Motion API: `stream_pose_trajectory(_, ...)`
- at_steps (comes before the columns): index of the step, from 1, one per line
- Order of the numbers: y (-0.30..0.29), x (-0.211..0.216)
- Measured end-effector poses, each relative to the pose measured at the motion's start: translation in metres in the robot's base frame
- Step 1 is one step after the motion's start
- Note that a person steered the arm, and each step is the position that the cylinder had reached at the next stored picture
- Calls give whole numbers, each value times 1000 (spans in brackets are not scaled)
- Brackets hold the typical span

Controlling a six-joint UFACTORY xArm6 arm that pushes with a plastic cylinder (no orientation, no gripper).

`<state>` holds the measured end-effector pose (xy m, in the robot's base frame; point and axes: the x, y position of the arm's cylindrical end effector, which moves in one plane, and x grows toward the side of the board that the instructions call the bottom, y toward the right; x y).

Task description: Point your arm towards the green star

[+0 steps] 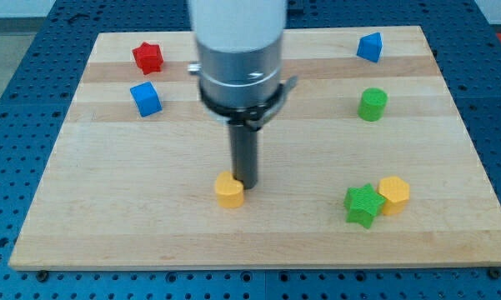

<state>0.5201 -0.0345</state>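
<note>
Green star well right of tool tip.

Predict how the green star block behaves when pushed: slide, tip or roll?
The green star-shaped block looks squat and flat-bottomed, so it should slide, not roll or tip. It touches the yellow hexagonal block, which would probably move along with it. Its points may make it rotate if my tip hits off-centre.

We find no readable text, label, brand, number or sign anywhere. The wooden board carries plain grain only, and the blocks resting on it, such as the green star, show bare coloured faces without any lettering or marks we can read.
</note>
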Motion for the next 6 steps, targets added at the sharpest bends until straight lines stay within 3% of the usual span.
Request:
stream_pose_trajectory(1,-6,20)
stream_pose_trajectory(3,55,40)
stream_pose_trajectory(5,101,93)
stream_pose_trajectory(6,170,98)
